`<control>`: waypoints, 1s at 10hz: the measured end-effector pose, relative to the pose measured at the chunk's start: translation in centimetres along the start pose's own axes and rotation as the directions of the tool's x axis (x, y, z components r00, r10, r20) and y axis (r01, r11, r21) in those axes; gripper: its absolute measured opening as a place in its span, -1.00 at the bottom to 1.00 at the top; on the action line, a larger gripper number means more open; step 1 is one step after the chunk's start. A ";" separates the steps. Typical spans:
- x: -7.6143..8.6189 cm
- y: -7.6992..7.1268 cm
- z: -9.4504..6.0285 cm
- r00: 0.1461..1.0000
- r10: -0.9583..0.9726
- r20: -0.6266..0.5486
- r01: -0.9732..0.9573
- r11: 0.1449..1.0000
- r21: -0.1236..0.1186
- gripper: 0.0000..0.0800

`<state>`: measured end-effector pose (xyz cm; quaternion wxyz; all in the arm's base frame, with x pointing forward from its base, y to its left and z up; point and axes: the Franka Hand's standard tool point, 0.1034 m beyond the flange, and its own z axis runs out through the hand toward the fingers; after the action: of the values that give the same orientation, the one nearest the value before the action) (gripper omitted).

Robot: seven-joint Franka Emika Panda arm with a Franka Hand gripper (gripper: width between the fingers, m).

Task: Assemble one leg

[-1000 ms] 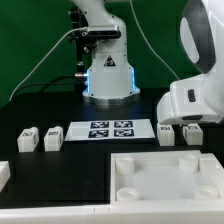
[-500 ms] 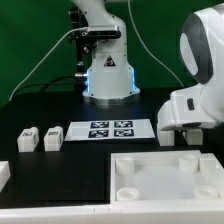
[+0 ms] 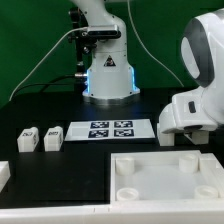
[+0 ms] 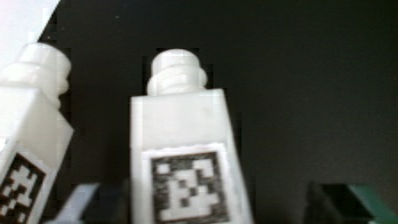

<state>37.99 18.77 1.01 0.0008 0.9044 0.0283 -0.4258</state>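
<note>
White arm point(image 3: 196, 104) low over leg point(image 4: 183, 140)

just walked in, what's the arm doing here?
The arm holds its end effector open around one leg on the exterior view's right, a finger on each side, not closed on it. A second leg is close beside. Two other legs sit left of the marker board; the tray is in front.

The leg point(image 4: 182, 125) is smooth matt white plastic; the table point(image 3: 30, 112) looks matt black.
</note>
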 end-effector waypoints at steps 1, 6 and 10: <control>0.0 0.0 0.0 1.000 0.000 0.000 0.000 1.000 0.000 -0.02; 0.0 0.0 0.0 1.000 0.000 0.000 0.000 1.000 0.000 -0.27; 0.0 0.4 -0.7 1.000 -0.014 -0.004 0.014 1.000 0.000 -0.27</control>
<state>38.53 18.42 1.48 -0.0024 0.9050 0.0345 -0.4241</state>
